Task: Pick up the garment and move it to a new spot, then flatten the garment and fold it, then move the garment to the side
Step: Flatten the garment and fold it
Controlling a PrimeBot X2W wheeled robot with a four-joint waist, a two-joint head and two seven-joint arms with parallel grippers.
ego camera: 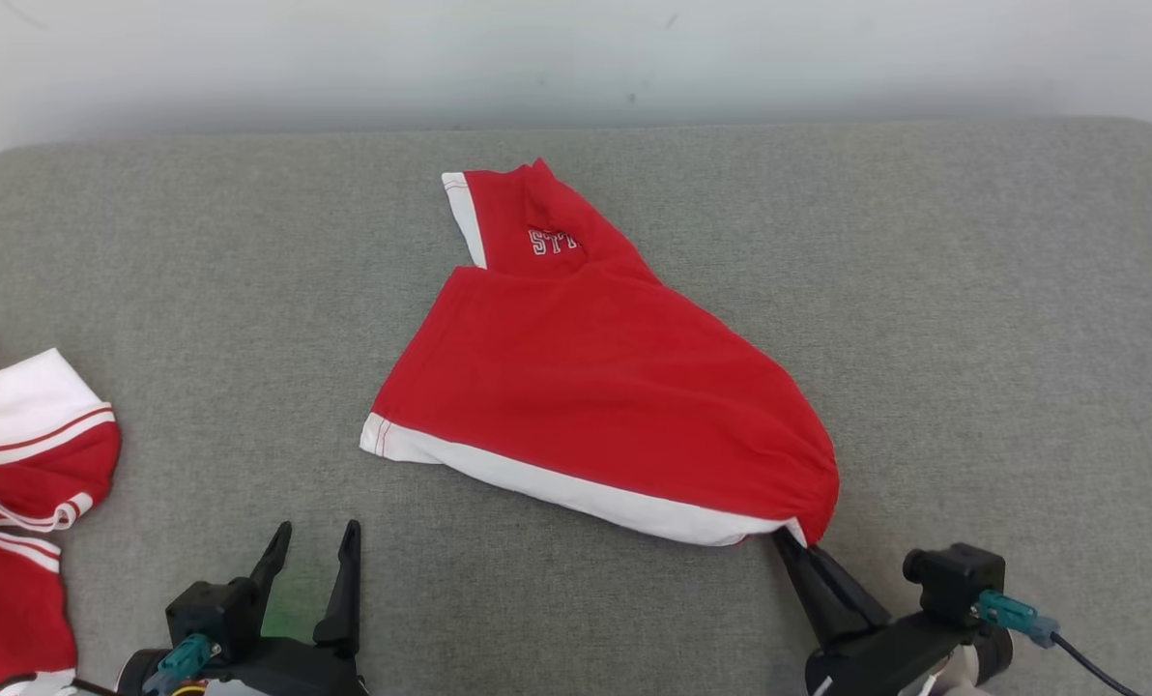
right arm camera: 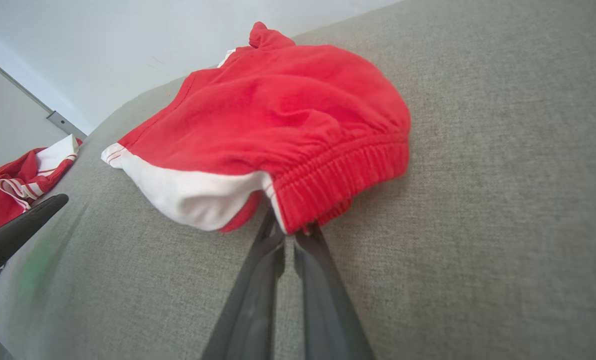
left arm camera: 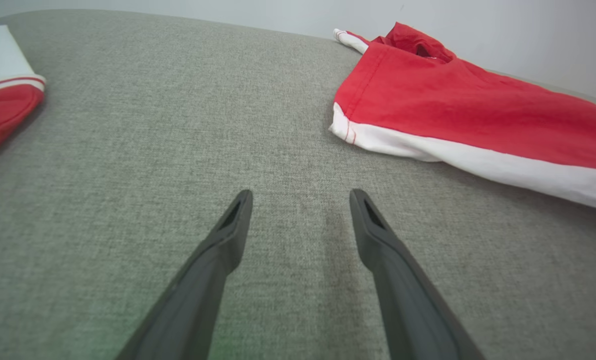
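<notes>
**While right tool (ego camera: 791, 543) clamps garment (ego camera: 595, 387), left tool (ego camera: 316, 530) gapes**

Red garment lies mid-tabletop (ego camera: 972, 338); right tool's fingers pinch its elastic waistband at the near right corner. Left tool stands apart over bare grey cloth. A second red-and-white piece (ego camera: 25, 464) lies at the left edge.

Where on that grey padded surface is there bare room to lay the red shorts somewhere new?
The grey padded surface is bare right of the red shorts with white stripe, and between them and the red-and-white garment at the left edge. Crowded: the near right, where the right gripper pinches the shorts.
</notes>
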